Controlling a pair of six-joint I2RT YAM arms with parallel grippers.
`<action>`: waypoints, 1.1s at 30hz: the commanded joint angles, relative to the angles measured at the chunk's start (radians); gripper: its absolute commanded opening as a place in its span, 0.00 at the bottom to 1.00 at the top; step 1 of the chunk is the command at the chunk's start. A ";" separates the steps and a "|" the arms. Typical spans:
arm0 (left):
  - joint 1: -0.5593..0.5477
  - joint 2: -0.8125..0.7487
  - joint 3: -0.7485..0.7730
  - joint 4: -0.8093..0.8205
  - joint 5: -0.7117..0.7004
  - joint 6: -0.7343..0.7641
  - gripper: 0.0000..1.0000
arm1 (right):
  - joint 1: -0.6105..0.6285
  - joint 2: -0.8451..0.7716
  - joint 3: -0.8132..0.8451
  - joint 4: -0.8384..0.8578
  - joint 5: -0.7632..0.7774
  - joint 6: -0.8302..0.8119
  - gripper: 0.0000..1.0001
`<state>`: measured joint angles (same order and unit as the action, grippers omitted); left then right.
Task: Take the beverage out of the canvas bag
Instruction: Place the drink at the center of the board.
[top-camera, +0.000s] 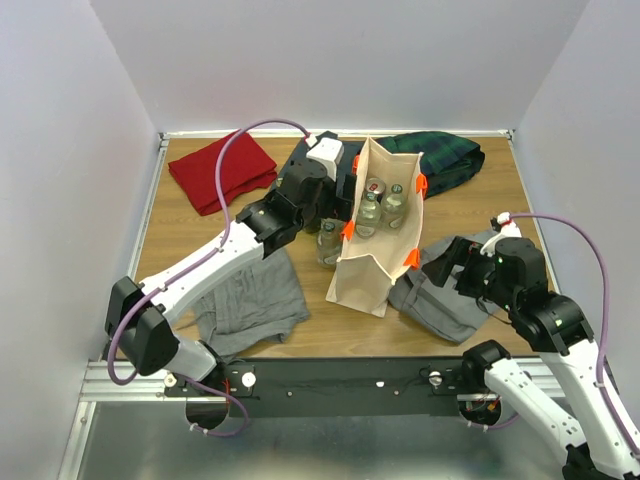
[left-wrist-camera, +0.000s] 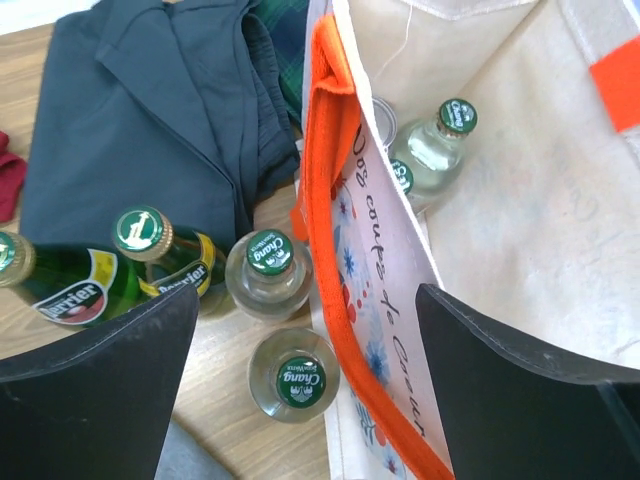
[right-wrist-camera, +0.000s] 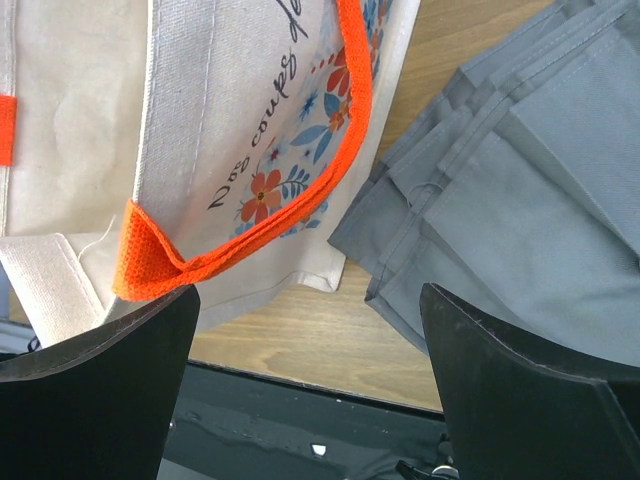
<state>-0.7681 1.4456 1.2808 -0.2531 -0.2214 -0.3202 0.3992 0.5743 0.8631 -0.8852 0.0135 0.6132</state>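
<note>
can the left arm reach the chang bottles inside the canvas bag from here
Probably yes: the canvas bag gapes open, the Chang bottles stand cap-up inside, and the left gripper hangs open above. The bag's orange strap lies beneath it.

Clear bottles (left-wrist-camera: 296, 380) have "Chang" caps; green bottles (left-wrist-camera: 62, 292) say "Perrier" — the canvas bag (left-wrist-camera: 385, 295) reads "Nos coups de Coeur".

Left gripper (left-wrist-camera: 305, 300) and right gripper (right-wrist-camera: 307, 295) with jaws wide, both arms forward.
</note>
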 joint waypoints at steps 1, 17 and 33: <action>-0.005 -0.039 0.067 -0.072 -0.038 -0.007 0.99 | 0.004 -0.017 -0.009 -0.014 0.016 0.011 1.00; -0.005 0.056 0.351 -0.310 0.028 0.039 0.99 | 0.003 0.099 0.062 -0.060 0.077 -0.001 1.00; -0.034 0.173 0.600 -0.425 0.159 0.069 0.99 | 0.003 -0.100 0.027 0.029 0.197 -0.072 1.00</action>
<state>-0.7769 1.5677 1.8023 -0.6033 -0.1123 -0.2760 0.3992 0.5964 0.9012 -0.9062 0.1471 0.5484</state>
